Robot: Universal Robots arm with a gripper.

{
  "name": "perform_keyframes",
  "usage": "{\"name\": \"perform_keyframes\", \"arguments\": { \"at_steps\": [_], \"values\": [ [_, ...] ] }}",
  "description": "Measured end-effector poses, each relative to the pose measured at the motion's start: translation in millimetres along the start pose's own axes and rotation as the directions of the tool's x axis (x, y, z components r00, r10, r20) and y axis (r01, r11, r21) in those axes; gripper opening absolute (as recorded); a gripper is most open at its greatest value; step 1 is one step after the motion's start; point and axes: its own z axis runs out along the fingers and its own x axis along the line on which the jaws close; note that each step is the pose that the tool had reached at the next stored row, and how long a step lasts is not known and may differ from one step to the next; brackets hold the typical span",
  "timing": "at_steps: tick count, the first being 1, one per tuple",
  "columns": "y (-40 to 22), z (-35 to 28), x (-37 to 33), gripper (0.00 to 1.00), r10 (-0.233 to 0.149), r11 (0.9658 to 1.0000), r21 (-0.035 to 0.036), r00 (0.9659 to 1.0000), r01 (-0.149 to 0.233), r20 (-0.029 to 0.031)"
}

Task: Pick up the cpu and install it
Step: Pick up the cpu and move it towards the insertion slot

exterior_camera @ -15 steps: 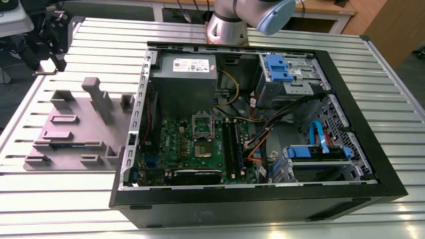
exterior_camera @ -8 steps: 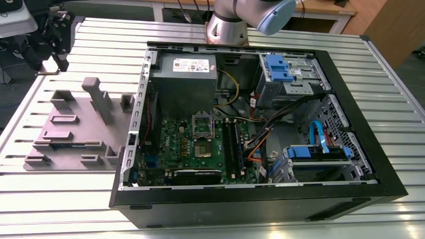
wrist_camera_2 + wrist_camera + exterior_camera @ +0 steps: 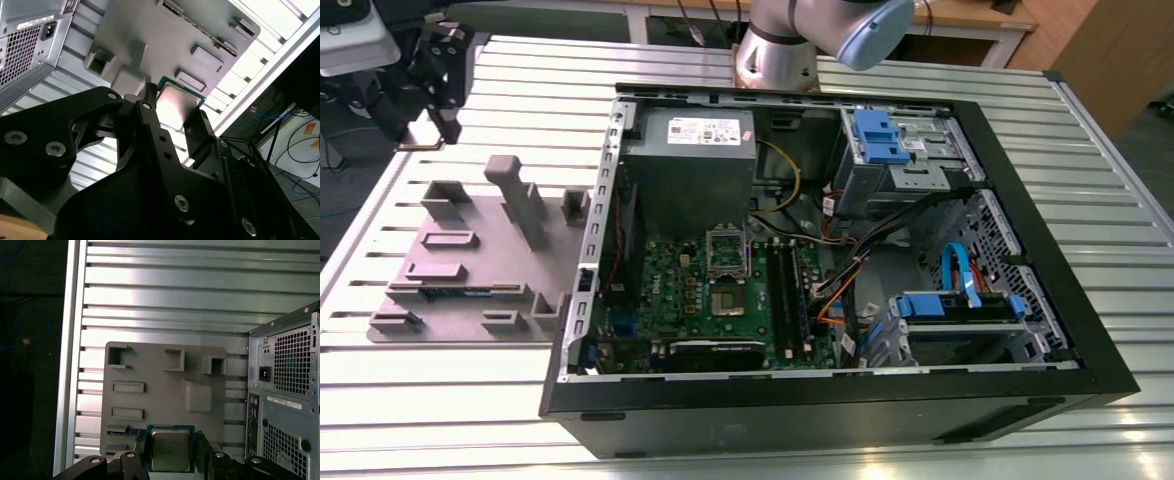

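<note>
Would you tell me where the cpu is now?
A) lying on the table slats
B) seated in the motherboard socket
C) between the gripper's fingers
C: in the first wrist view the cpu sits clamped between the fingers of the gripper, over the grey tray.

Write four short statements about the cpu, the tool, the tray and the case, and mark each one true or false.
1. The tool grips the cpu. True.
2. The cpu sits installed on the green circuit board. False: the tool holds it outside the computer case, toward the exterior view's left.
3. The computer case lies on its side, open, with the circuit board exposed. True.
4. The grey tray lies inside the case. False: it lies on the slatted table, beside the case on the exterior view's left.
</note>
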Motion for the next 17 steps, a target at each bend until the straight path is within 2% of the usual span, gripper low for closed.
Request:
{"name": "perform_keyframes", "arguments": {
  "at_steps": [17],
  "values": [
    [-0.8,-0.5,-18.3,0.47,0.0,1.0,0.0,1.0,0.0,0.0]
  ]
}}
